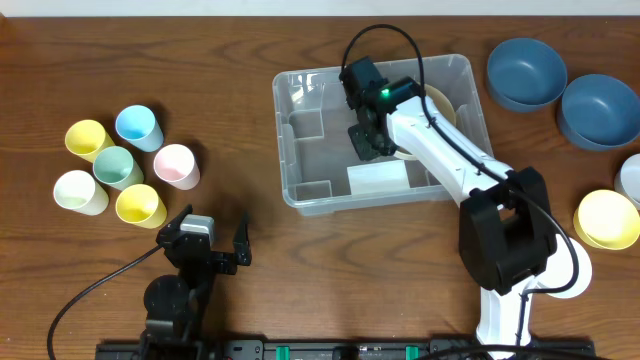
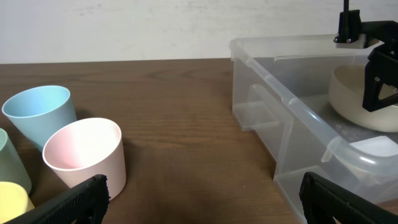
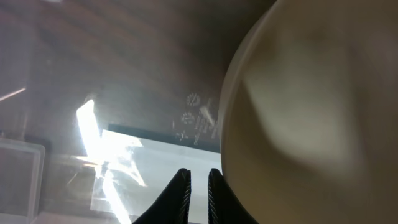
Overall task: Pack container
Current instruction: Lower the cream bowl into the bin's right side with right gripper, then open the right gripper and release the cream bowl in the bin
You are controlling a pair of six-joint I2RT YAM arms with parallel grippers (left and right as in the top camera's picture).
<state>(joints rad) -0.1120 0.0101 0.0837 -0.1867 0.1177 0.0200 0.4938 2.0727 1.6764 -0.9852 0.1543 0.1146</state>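
The clear container (image 1: 285, 140) stands at mid-table, its white label (image 1: 378, 180) on the floor by the near wall. A cream bowl (image 1: 440, 105) lies inside at its right end. My right gripper (image 1: 372, 140) reaches down into the container just left of that bowl. In the right wrist view the right gripper (image 3: 198, 180) has its jaws almost together with nothing between them, and the cream bowl (image 3: 311, 112) sits against the right finger's outer side. My left gripper (image 1: 215, 245) rests near the front edge, and in its own view the left gripper (image 2: 202, 199) is open wide and empty, facing the container (image 2: 292, 106).
Several pastel cups (image 1: 118, 165) are grouped at the left, with the pink cup (image 2: 84, 152) and blue cup (image 2: 40, 112) close to my left gripper. Two blue bowls (image 1: 525, 72) and a yellow bowl (image 1: 607, 218) sit to the right of the container.
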